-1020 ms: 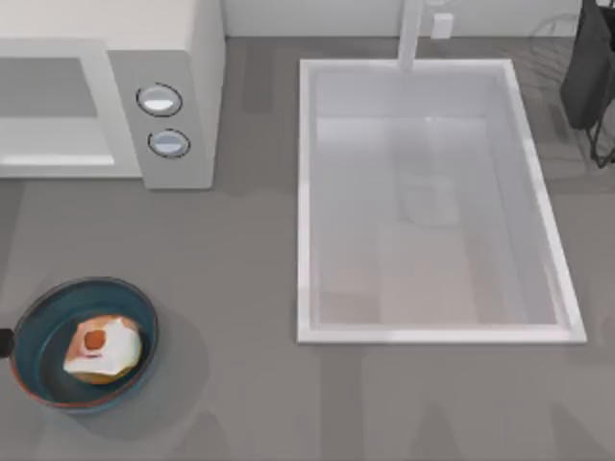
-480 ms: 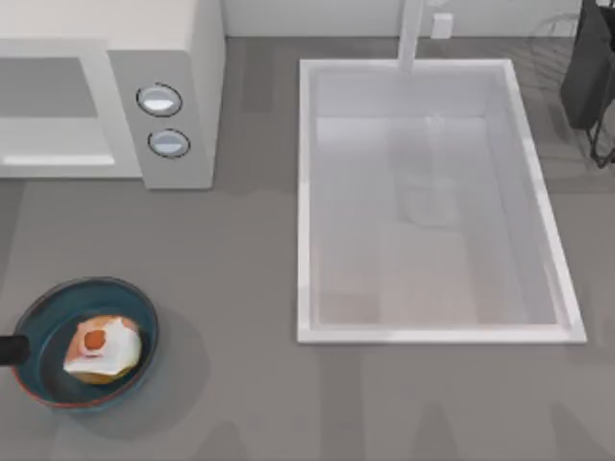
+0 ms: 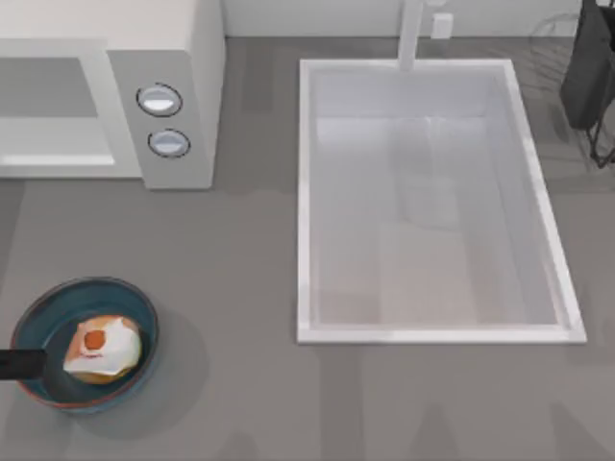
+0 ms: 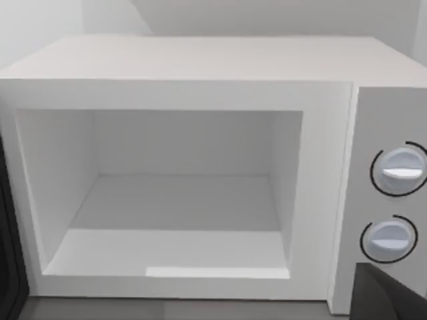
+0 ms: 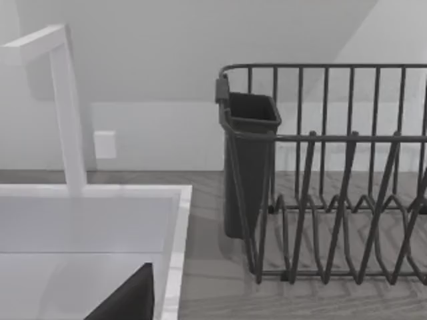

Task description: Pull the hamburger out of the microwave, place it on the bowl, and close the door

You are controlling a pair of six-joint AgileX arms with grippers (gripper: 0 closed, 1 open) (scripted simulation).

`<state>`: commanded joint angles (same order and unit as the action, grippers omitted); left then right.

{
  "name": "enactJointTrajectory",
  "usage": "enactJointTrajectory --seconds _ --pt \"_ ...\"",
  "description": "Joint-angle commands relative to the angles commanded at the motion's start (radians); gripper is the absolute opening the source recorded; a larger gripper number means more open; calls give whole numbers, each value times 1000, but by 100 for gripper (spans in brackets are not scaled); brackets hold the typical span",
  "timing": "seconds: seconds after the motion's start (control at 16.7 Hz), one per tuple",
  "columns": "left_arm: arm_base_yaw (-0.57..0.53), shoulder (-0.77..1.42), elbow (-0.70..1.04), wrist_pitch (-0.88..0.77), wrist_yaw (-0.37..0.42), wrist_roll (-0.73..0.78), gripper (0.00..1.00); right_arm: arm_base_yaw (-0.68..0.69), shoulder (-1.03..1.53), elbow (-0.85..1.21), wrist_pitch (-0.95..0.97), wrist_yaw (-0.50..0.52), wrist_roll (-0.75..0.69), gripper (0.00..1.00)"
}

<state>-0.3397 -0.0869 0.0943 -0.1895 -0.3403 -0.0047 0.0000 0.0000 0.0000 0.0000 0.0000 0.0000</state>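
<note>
Since a second ago, a dark part of my left arm (image 3: pixel 21 362) has slid in from the top view's left edge and now reaches over the near-left rim of the bowl (image 3: pixel 58 305), where before only a small dark tip showed at that edge. Nothing else has shifted. With the bowl as the reference, the hamburger (image 3: pixel 101 349) lies inside it, slightly toward the bowl's right half, white layer and red-orange spot facing up, and the dark arm part stops just beside the bun on its left. Whether the left gripper's fingers are spread or closed cannot be told, and no grasp on anything is visible. Beyond the bowl, toward the back of the table, stands the microwave (image 3: pixel 163 58) with its two round knobs (image 3: pixel 159 100) on the side panel; in the left wrist view the cavity (image 4: pixel 173 200) is open and bare, and a dark edge at that picture's left border may be the door, though I cannot tell. Well to the bowl's right lies the large white sink (image 3: pixel 432 202) with a white faucet (image 5: pixel 67 107) at its back. Farther right again, beside the sink, sits a dark wire dish rack (image 5: pixel 333 200) holding a dark cup-shaped caddy (image 5: pixel 247 160). My right arm is parked near that rack; its fingers' spread cannot be told.
</note>
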Motion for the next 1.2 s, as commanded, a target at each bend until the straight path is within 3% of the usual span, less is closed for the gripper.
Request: enactJointTrajectory --seconds 0.24,0.48,0.72,1.2 --pt "14 15 12 -2 14 10 0 0 0 0 0 0 0 100" --pt "161 161 157 -51 148 134 0 0 0 0 0 0 0 100" --pt "442 476 420 -140 373 337 0 0 0 0 0 0 0 100" --pt "1063 1349 970 -372 808 728 0 0 0 0 0 0 0 100"
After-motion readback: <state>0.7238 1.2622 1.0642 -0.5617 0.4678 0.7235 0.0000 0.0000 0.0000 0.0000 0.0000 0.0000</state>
